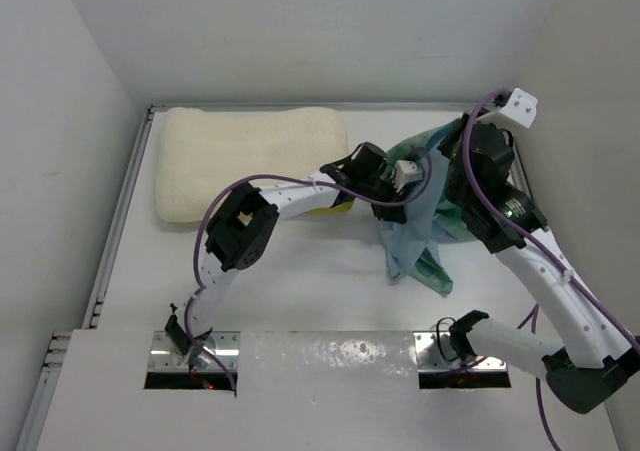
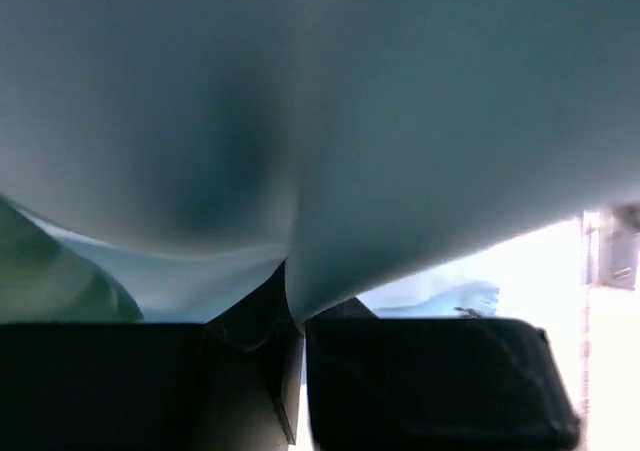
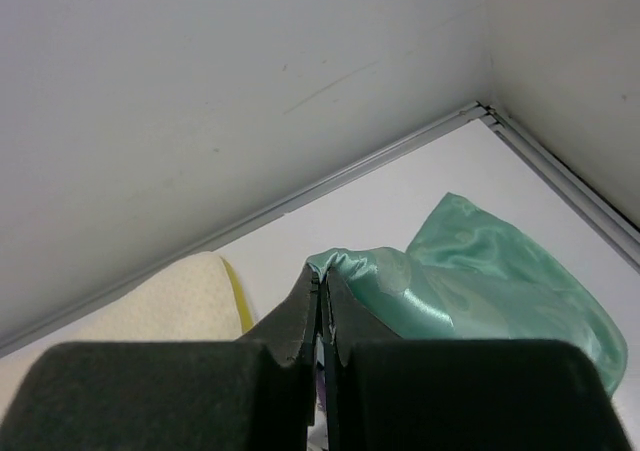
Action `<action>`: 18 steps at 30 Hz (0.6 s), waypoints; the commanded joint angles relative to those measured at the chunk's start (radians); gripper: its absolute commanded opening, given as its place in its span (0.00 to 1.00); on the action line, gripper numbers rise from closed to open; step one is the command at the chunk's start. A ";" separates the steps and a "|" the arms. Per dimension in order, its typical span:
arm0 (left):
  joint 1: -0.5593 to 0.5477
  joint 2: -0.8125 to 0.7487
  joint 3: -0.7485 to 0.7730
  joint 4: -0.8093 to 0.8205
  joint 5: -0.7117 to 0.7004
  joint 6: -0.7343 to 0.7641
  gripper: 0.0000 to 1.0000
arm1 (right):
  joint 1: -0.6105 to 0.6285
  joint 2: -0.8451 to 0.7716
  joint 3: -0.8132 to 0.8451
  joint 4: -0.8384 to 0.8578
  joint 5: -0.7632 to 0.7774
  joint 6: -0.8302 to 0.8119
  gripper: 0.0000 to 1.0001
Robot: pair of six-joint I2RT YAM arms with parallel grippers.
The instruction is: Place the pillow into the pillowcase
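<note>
The cream pillow [image 1: 250,161] lies flat at the back left of the table; its yellow-trimmed end shows in the right wrist view [image 3: 150,311]. The pillowcase [image 1: 420,236] hangs bunched between the two arms, teal-green and light blue, its lower end draped on the table. My left gripper [image 1: 405,176] is shut on a fold of its light blue side [image 2: 400,121], which fills the left wrist view. My right gripper [image 1: 452,176] is shut on the shiny teal edge [image 3: 440,291], with the jaws pressed together [image 3: 320,281].
White walls enclose the table at the back, left and right; the back right corner [image 3: 485,106] is close to the right gripper. A white panel [image 1: 330,356] spans the near edge by the arm bases.
</note>
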 commanded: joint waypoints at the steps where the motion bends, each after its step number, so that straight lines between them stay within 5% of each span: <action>1: 0.015 -0.025 0.024 0.166 0.085 -0.163 0.00 | -0.002 -0.031 -0.013 0.020 0.084 -0.050 0.00; 6: 0.116 -0.049 0.097 0.165 0.072 -0.246 0.00 | -0.039 -0.044 -0.057 0.039 0.135 -0.100 0.00; 10: 0.211 -0.055 0.332 0.101 -0.051 -0.219 0.00 | -0.117 0.022 0.008 0.031 0.082 -0.176 0.00; 16: 0.360 -0.034 0.757 0.094 -0.235 -0.194 0.00 | -0.575 0.215 0.171 -0.144 -0.302 0.059 0.00; 18: 0.387 -0.063 0.791 0.125 -0.278 -0.122 0.00 | -0.600 0.222 0.246 -0.077 -0.296 0.006 0.00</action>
